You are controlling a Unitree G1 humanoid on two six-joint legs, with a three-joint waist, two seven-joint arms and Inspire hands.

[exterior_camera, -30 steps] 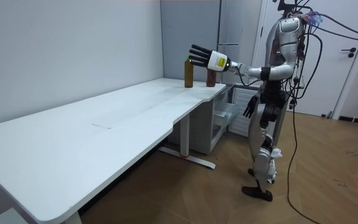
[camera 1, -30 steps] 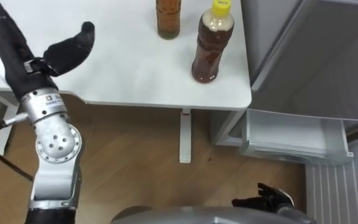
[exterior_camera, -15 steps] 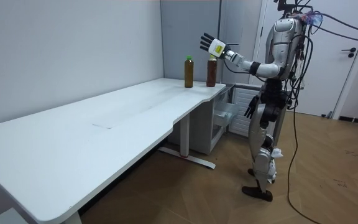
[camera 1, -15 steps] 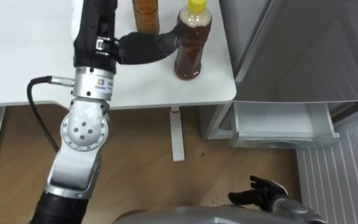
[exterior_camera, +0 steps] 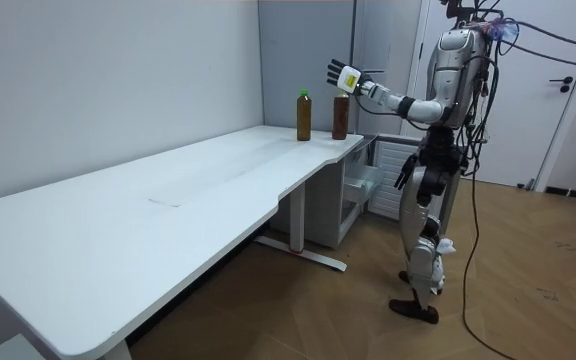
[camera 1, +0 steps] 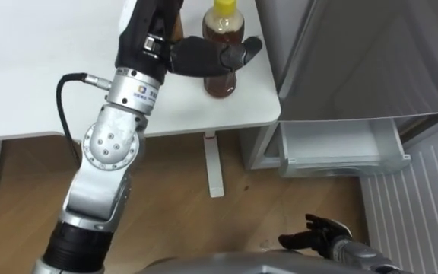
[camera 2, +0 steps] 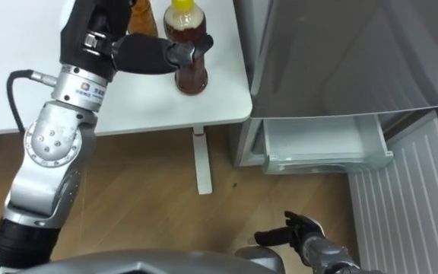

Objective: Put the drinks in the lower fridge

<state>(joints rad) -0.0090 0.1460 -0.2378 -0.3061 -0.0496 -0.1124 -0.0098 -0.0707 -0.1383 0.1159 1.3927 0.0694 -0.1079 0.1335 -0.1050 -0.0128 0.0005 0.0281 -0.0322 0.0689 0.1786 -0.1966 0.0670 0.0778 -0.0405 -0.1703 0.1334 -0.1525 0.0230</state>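
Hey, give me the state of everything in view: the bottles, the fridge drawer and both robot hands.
Yellow-capped bottle: upright on the table, capped.
Green-capped bottle: upright beside it, capped.
Lower fridge drawer: pulled open.
Left robot hand: open, fingers across the yellow-capped bottle.
Right robot hand: open, hanging low.

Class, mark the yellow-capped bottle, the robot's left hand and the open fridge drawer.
yellow-capped bottle point(camera 1: 221, 84), left eye view, lower body.
left hand point(camera 1: 200, 57), left eye view, its dark middle.
fridge drawer point(camera 1: 348, 162), left eye view, front rim.
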